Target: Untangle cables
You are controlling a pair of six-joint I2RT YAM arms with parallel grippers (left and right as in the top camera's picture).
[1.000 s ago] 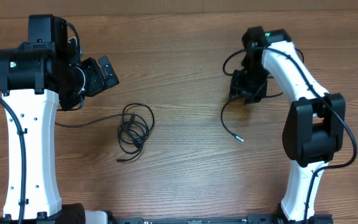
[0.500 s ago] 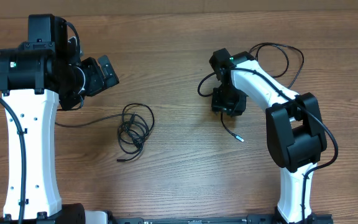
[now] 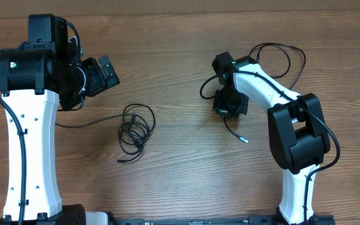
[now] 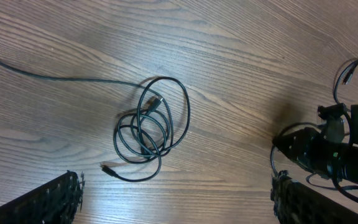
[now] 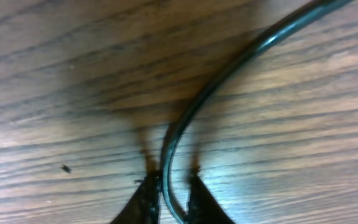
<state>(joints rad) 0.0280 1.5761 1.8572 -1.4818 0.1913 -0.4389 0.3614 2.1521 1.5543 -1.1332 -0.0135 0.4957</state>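
right gripper [image 5: 173, 186] closed on one cable [image 5: 229, 68] low over the bench [image 3: 180, 187], cable passing between its fingertips, plug tip [image 3: 242, 140] lying near it, left gripper [image 3: 102, 74] wide open, tangled coil [image 3: 135, 130] near it, well apart from right gripper

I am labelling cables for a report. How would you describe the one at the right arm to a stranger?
Find the right end effector, right of the table's centre. A thin cable runs from between its fingers to a pale plug tip. Unlike the coiled bundle to the left, it lies uncoiled.
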